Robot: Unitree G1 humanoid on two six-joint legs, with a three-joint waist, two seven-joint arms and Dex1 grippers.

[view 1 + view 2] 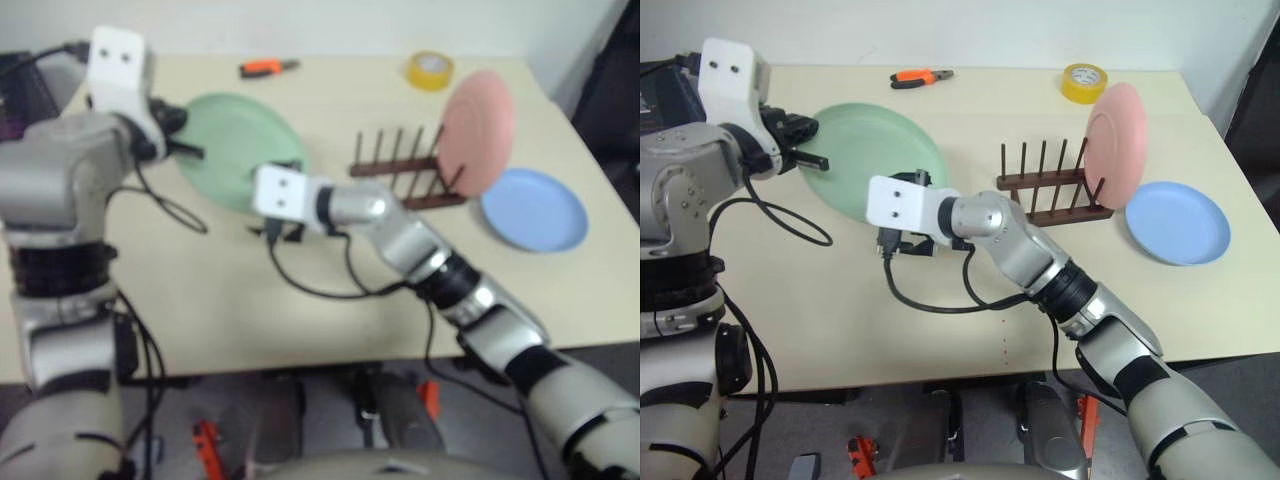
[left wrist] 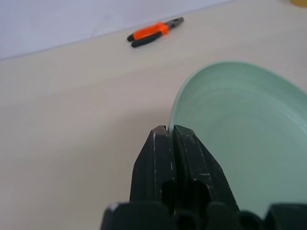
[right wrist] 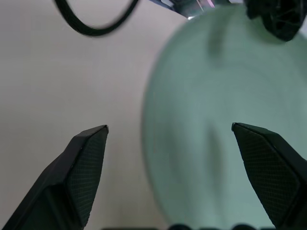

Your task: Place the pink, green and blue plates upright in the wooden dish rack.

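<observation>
Left wrist view: left gripper (image 2: 169, 136) pinched tight on green plate (image 1: 875, 160) rim, plate lifted, tilted near tabletop's left edge. Right gripper (image 3: 170, 139) spread wide, holding nothing, aimed at green plate. Pink plate (image 1: 1114, 140) upright in rack (image 1: 1052, 190); blue plate (image 1: 1176, 221) flat near right edge.

Mint plate (image 1: 875, 160), pink plate (image 1: 1114, 140), blue plate (image 1: 1176, 222) (all plain).

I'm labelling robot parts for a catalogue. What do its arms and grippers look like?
Silver-grey jointed arms with black bands and loose black cables. Each wrist carries a white boxy block with two small dark holes. The left gripper and the right gripper each have two black wedge fingers, the right's finely cross-hatched.
</observation>
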